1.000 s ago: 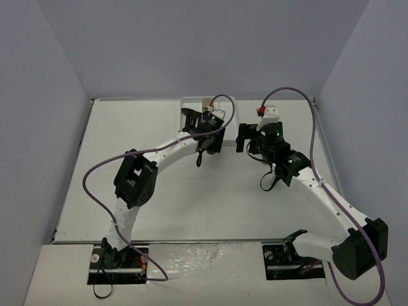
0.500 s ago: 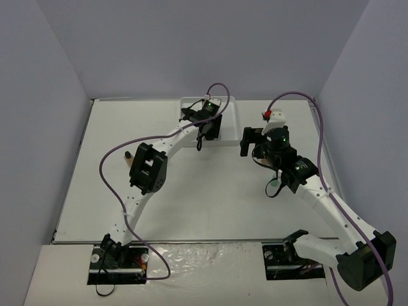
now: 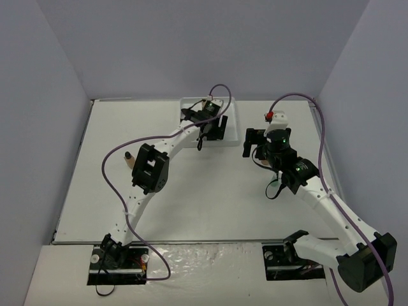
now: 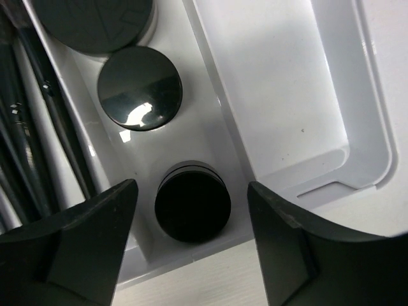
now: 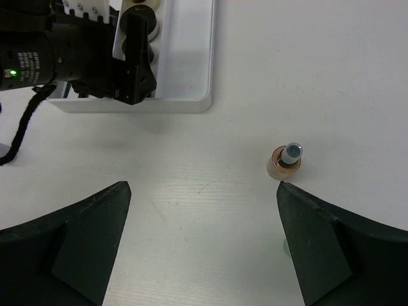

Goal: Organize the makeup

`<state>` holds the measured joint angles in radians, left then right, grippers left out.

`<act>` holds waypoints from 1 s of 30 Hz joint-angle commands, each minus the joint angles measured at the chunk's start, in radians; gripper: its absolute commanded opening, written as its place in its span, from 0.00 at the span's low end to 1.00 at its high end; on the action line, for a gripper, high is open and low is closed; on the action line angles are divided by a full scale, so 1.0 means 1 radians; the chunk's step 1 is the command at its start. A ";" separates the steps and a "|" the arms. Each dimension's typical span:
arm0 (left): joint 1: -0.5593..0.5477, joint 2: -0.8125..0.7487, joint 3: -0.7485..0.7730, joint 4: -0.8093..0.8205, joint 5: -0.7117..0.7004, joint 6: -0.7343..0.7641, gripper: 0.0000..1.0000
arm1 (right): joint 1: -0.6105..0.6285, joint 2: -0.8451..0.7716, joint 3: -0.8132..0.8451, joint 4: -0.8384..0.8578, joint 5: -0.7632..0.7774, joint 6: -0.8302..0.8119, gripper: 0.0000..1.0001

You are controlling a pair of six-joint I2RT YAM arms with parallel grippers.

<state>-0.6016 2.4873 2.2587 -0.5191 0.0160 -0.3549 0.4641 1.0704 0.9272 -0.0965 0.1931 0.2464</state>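
The white tray (image 4: 357,108) holds thin black brushes (image 4: 29,146) in its left compartment and three round black compacts (image 4: 192,203) in the middle one. Its right compartment is bare. My left gripper (image 4: 191,255) is open and empty, its fingers either side of the nearest compact at the tray's near end. In the top view it (image 3: 210,131) hangs over the tray (image 3: 231,121). My right gripper (image 5: 204,255) is open and empty above the table, right of the tray (image 5: 191,64). A small tan bottle with a grey cap (image 5: 285,160) stands ahead of its right finger.
Another small tan bottle (image 3: 127,157) stands at the table's left, beside the left arm's elbow. A pale green speck (image 5: 284,246) shows at the edge of my right finger. The right arm (image 3: 319,197) and its purple cable cross the right side.
My left arm has stretched farther out, so its gripper now sits over the tray and the tan bottle on the left is uncovered. My right gripper has shifted slightly right.
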 commanded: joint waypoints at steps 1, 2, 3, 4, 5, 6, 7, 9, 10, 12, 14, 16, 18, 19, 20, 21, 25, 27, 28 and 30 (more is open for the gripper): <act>0.010 -0.103 0.042 -0.031 -0.005 0.006 0.81 | -0.007 0.011 0.034 0.017 0.085 0.045 0.96; 0.012 -0.113 0.041 -0.034 -0.007 0.005 0.85 | -0.008 0.017 0.037 0.010 0.104 0.057 0.96; 0.014 -0.120 0.041 -0.037 -0.007 0.004 0.88 | -0.011 0.024 0.041 -0.010 0.123 0.068 0.96; 0.017 -0.130 0.040 -0.041 -0.007 0.001 0.89 | -0.016 0.032 0.046 -0.030 0.144 0.083 0.96; 0.019 -0.143 0.039 -0.045 -0.007 -0.004 0.90 | -0.024 0.042 0.050 -0.052 0.167 0.101 0.96; 0.021 -0.168 0.039 -0.051 -0.007 -0.011 0.92 | -0.031 0.047 0.051 -0.069 0.183 0.116 0.96; 0.023 -0.189 0.039 -0.055 -0.010 -0.013 0.93 | -0.043 0.055 0.050 -0.090 0.192 0.142 0.96; 0.025 -0.236 0.037 -0.066 -0.025 -0.016 0.95 | -0.072 0.072 0.046 -0.133 0.206 0.191 0.95; 0.025 -0.269 0.036 -0.075 -0.045 -0.016 0.97 | -0.089 0.080 0.040 -0.154 0.206 0.204 0.95; 0.026 -0.333 0.025 -0.093 -0.065 -0.013 0.97 | -0.107 0.092 0.027 -0.186 0.203 0.250 0.94; 0.026 -0.411 -0.009 -0.108 -0.081 -0.009 0.97 | -0.122 0.108 0.016 -0.219 0.191 0.297 0.93; 0.026 -0.490 -0.061 -0.119 -0.090 0.000 0.97 | -0.126 0.118 0.006 -0.255 0.199 0.343 0.92; 0.027 -0.575 -0.134 -0.128 -0.097 0.012 0.97 | -0.127 0.115 -0.006 -0.281 0.216 0.378 0.91; 0.028 -0.623 -0.180 -0.131 -0.099 0.018 0.97 | -0.127 0.112 -0.010 -0.291 0.227 0.393 0.91; 0.030 -0.653 -0.213 -0.133 -0.102 0.024 0.97 | -0.127 0.109 -0.011 -0.308 0.236 0.400 0.91; 0.031 -0.686 -0.248 -0.131 -0.103 0.029 0.97 | -0.127 0.106 -0.011 -0.319 0.246 0.406 0.91; 0.041 -0.849 -0.423 -0.137 -0.113 0.041 0.97 | -0.132 0.107 -0.025 -0.366 0.279 0.443 0.91; 0.046 -0.917 -0.516 -0.136 -0.126 0.043 0.97 | -0.138 0.115 -0.042 -0.375 0.279 0.464 0.92; 0.050 -0.958 -0.567 -0.133 -0.138 0.043 0.97 | -0.142 0.121 -0.052 -0.374 0.270 0.472 0.92; 0.064 -1.058 -0.693 -0.129 -0.158 0.042 0.97 | -0.153 0.140 -0.073 -0.366 0.251 0.489 0.92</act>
<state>-0.5603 1.5571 1.7250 -0.6378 -0.0908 -0.3311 0.3310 1.1842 0.8867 -0.4400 0.4087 0.6646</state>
